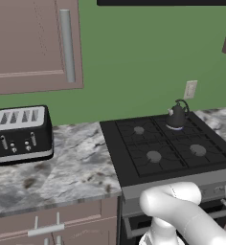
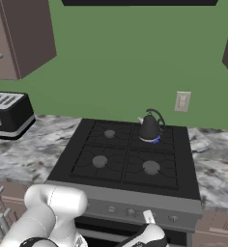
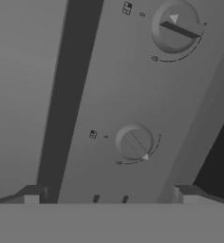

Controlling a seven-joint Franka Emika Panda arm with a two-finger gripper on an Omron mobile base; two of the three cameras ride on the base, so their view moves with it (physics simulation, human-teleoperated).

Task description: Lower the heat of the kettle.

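The small dark kettle (image 1: pixel 176 116) (image 2: pixel 150 127) stands upright on the stove's back right burner, with a blue ring at its base. Down in front of the stove's grey control panel (image 2: pixel 135 205) (image 3: pixel 114 95), my gripper (image 3: pixel 109 197) is open, its fingertips (image 3: pixel 31 194) wide apart and holding nothing. In the hand view two round knobs face me. The nearer knob (image 3: pixel 134 141) sits just beyond the fingertips, a little right of centre, with its pointer turned to the lower right. The farther knob (image 3: pixel 175 26) is at the top right. No finger touches either knob.
The black stove top (image 1: pixel 167 148) (image 2: pixel 125 159) has three bare burners. A boxy black-and-silver toaster (image 1: pixel 21 134) (image 2: pixel 7 113) stands on the marble counter (image 1: pixel 62 167) to the left. A wall outlet (image 1: pixel 190 89) (image 2: pixel 182 101) is behind the kettle. Cabinets hang above and sit below the counter.
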